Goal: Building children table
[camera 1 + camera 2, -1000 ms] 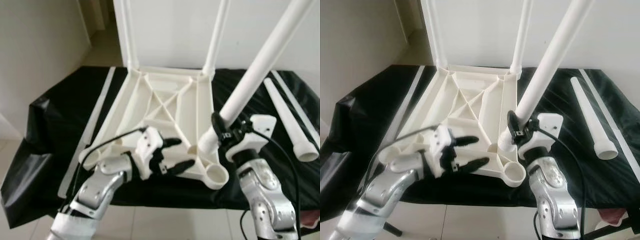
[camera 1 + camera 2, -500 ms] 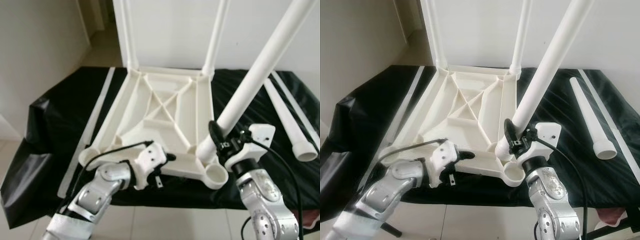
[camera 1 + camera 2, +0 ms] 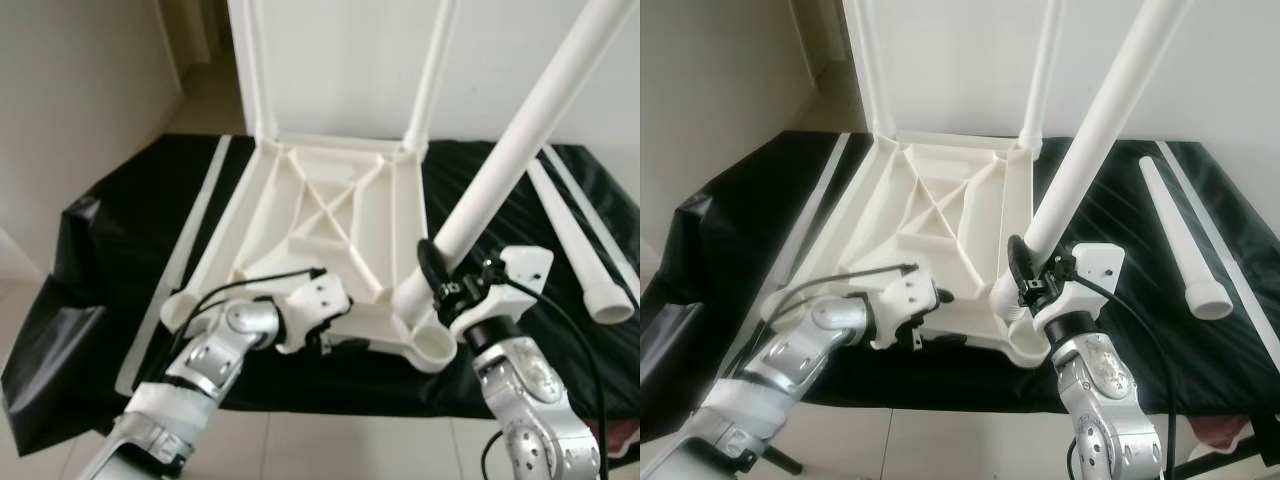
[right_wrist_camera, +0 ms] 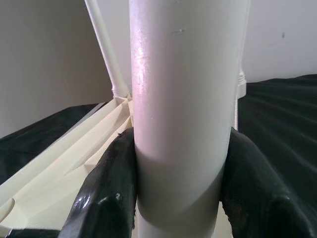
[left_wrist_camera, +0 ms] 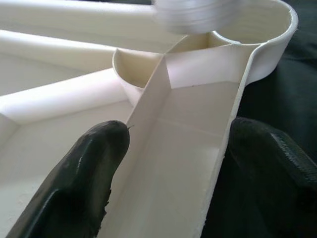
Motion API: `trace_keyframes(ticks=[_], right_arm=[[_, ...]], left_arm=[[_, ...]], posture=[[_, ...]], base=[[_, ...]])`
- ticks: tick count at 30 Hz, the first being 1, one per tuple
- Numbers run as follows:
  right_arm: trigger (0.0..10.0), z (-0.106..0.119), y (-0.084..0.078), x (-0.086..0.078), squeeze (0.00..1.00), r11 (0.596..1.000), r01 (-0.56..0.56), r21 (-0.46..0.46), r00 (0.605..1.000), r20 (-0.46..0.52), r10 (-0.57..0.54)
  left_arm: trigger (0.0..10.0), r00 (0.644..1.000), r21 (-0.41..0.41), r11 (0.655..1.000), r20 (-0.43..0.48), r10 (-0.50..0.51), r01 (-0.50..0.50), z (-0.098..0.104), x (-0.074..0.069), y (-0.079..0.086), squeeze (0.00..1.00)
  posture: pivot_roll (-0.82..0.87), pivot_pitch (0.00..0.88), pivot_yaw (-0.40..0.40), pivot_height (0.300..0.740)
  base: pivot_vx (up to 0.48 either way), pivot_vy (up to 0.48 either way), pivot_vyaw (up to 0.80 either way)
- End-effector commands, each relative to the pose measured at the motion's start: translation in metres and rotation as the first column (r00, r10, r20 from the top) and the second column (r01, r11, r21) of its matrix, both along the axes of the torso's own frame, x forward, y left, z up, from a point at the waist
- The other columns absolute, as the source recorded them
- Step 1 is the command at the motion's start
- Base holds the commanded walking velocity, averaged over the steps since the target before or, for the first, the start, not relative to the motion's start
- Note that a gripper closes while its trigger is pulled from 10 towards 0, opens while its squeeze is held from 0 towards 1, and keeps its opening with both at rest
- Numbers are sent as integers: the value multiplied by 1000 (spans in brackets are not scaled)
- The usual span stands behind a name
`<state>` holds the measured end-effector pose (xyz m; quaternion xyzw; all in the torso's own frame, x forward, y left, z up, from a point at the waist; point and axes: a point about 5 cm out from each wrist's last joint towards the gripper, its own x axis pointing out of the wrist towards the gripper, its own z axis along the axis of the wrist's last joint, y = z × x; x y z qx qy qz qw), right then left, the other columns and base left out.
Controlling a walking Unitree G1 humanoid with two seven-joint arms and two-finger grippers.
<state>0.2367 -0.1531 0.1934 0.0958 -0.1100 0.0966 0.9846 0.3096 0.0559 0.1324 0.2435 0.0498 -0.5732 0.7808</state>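
Change: left gripper [image 3: 335, 335], open and clear of the top 1 s ago, now reached in w/ fingers [image 5: 94, 163] either side of the near rim rib; leg's base has slid nearer the corner socket.
Meaning: prob. bracing the top so the leg can seat; 2 legs already in at far side.
Left gripper: wide straddle of rib, open, not closed on it; socket [image 5: 247, 29] just past fingertips.
Right gripper [image 3: 1040, 283]: clamped round leg [image 4: 181, 114], which runs up and away from it, tilted.
Top [image 3: 330, 210]: upside down, under both grippers, on black cloth [image 3: 110, 230].
Spare leg [image 3: 580, 250]: beyond right gripper, lying flat.
Materials: smooth glossy white plastic; tube legs, slightly tapered; top ribbed w/ X bracing, round corner sockets; cloth shiny, creased.
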Motion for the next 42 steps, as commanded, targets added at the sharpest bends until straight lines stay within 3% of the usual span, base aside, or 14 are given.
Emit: trace_keyframes(ticks=[1,4,8,12,14,15,16,18,21,28,30,33,38,42], right_arm=[[10000,5,0,-1,0,1000,-4,1,1000,18,4],[10000,5,-1,-1,0,1000,4,5,1000,20,-4],[10000,5,-1,-1,0,1000,7,7,1000,19,-7],[10000,4,-3,-3,0,1000,10,5,1000,19,-10],[10000,4,-7,-4,0,1000,26,0,999,20,-26],[10000,4,-7,-4,0,1000,26,0,999,20,-26],[10000,4,-10,-6,0,999,45,-6,999,21,-45],[10000,3,-12,-8,0,999,54,0,998,15,-54],[10000,0,-13,-10,0,998,61,0,998,0,-61],[10000,-1,-14,-12,0,998,59,-5,998,-8,-59],[10000,-1,-14,-13,0,998,60,-7,998,-10,-60],[10000,-3,-17,-16,0,998,67,-11,997,-24,-67],[10000,-9,-20,-18,0,997,79,-10,996,-51,-79],[10000,-13,-22,-17,0,996,87,-13,994,-64,-87]], left_arm=[[10000,941,-73,952,151,304,-296,12,26,12,0],[10000,915,-98,933,183,359,-346,18,37,11,0],[10000,905,-106,927,201,374,-360,21,41,9,0],[10000,934,-143,943,159,320,-299,25,36,5,0],[10000,974,-200,959,67,216,-199,27,25,3,0],[10000,974,-200,959,67,216,-199,27,25,3,0],[10000,994,-221,973,62,87,-72,29,9,4,0],[10000,1000,-235,972,5,14,-12,27,-4,6,0],[10000,999,-251,968,-39,3,-13,26,-13,8,0],[10000,997,-276,960,-52,-63,46,26,-27,4,0],[10000,993,-286,955,-62,-101,79,25,-34,2,0],[10000,973,-296,938,-87,-212,178,23,-57,-4,0],[10000,964,-318,935,-151,-217,160,26,-62,-4,0],[10000,963,-322,932,-153,-222,164,28,-64,-3,0]], posture=[[-33,0,12,740],[-34,0,13,740],[-38,0,14,740],[-39,0,17,740],[-40,0,20,740],[-40,0,20,740],[-39,0,19,740],[-39,0,18,740],[-40,2,17,740],[-35,13,11,740],[-35,13,11,740],[-35,12,5,740],[-35,12,5,740],[-34,15,6,740]], base=[[0,0,0],[0,0,0],[0,0,0],[0,0,0],[0,0,0],[0,0,0],[0,0,0],[0,0,0],[0,0,0],[0,0,0],[0,0,0],[0,0,0],[0,0,0],[0,0,0]])
